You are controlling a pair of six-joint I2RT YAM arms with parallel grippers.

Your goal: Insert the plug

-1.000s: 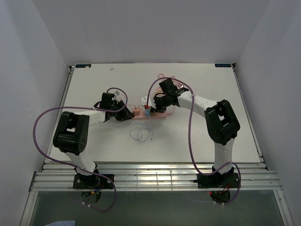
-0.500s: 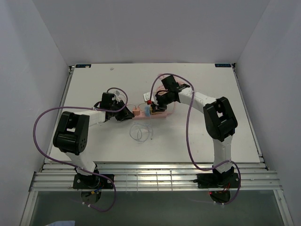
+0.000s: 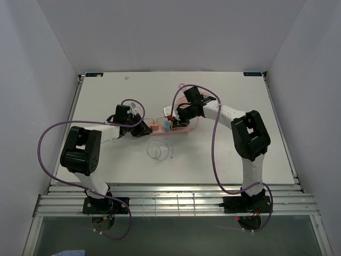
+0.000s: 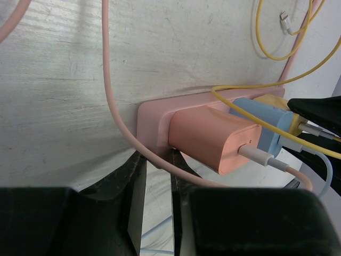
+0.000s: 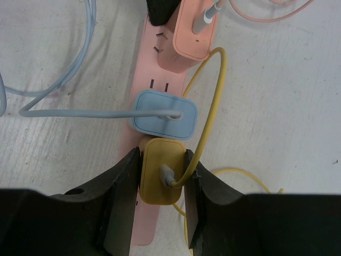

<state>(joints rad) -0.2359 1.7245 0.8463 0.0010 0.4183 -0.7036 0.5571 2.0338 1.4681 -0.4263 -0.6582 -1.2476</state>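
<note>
Three plugs sit on the strip (image 5: 160,66). The right gripper (image 5: 161,162) is pinching the yellow plug (image 5: 159,186) from both sides, with the blue plug (image 5: 162,114) touching it just ahead and the pink plug (image 5: 194,32) further out. The prongs are hidden, so no idea if the yellow one's fully in. The left gripper (image 4: 157,160) looks nearly closed on the strip's end, right beside the pink plug, though the contact itself is hard to make out.

White table (image 3: 224,154); plain grey walls (image 3: 170,32) on three sides; even light
</note>
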